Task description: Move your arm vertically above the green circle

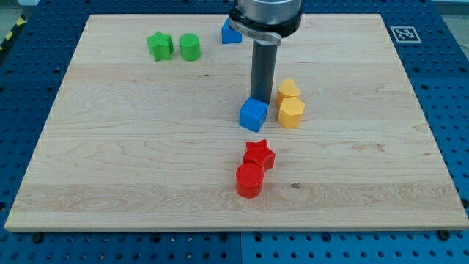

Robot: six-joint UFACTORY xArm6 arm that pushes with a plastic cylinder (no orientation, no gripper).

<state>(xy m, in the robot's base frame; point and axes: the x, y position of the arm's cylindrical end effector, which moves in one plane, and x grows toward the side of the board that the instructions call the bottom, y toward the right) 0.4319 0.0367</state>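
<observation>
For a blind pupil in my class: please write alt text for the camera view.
My tip stands just behind a blue cube mid-board, far from the green circle at the view's top left beside a green star. Yellow blocks sit right of the cube; red blocks lie below.

The desk is pale wood with a visible grain and a smooth, matt finish, lying on a blue perforated metal base. The green circle, blue cube, yellow hexagon and red star all look like smooth plastic with a faint sheen. The rod looks like dark, matt metal.
</observation>
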